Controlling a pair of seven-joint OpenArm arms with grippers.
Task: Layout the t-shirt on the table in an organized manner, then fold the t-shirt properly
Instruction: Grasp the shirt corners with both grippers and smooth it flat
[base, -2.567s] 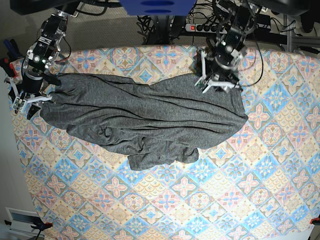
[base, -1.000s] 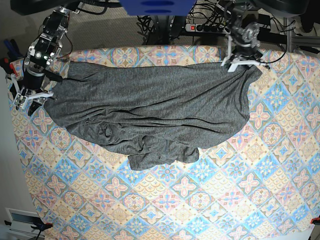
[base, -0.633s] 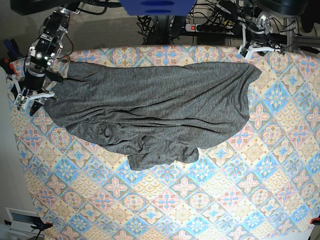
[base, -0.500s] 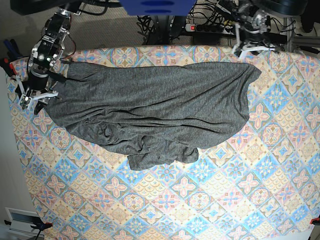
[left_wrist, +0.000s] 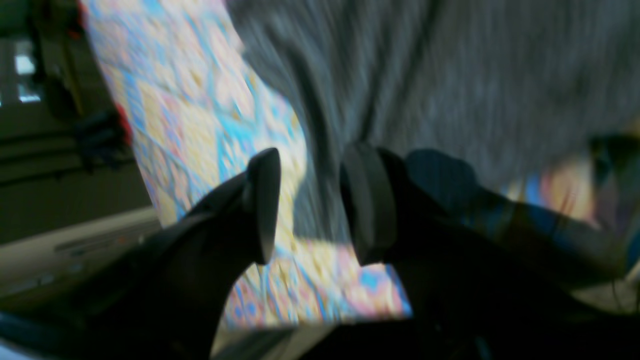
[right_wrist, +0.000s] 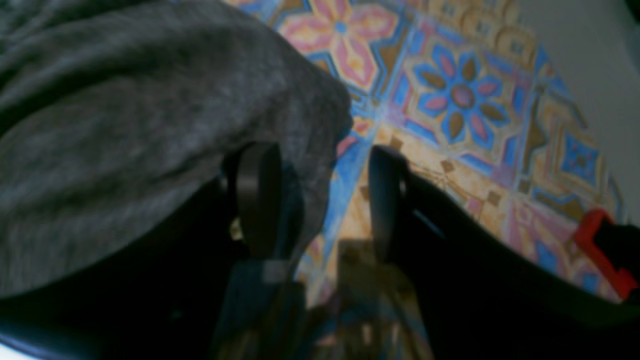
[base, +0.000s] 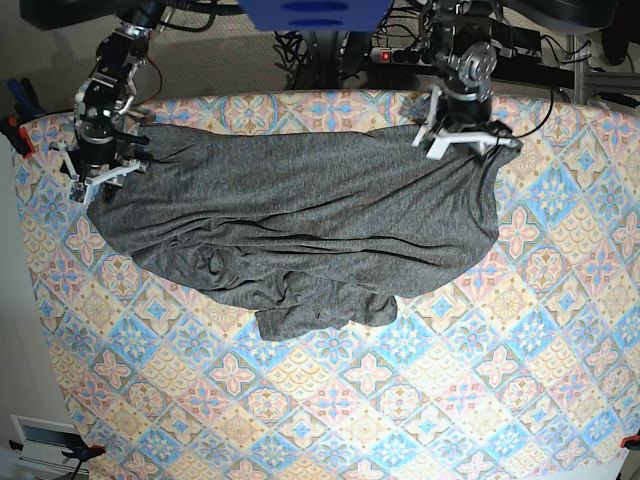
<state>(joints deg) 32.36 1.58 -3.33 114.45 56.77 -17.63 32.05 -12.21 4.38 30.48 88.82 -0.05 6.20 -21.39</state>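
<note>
Dark heather-grey knit t-shirt (base: 300, 225) lying across far half of pastel tile-pattern table (base: 420, 400), near edge bunching up. Left gripper (left_wrist: 310, 200) hanging released; right gripper (right_wrist: 320, 200) gaping, cloth below one finger. Smoothing unfinished, folding not yet starting.

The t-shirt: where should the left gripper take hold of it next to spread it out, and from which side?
Probably the bunched flap along the near edge of the t-shirt. It is folded and wrinkled while the far edge already lies stretched out. The open left gripper could come down from above at the flap's near edge, pinch it against the table and draw it toward the near side.
</note>
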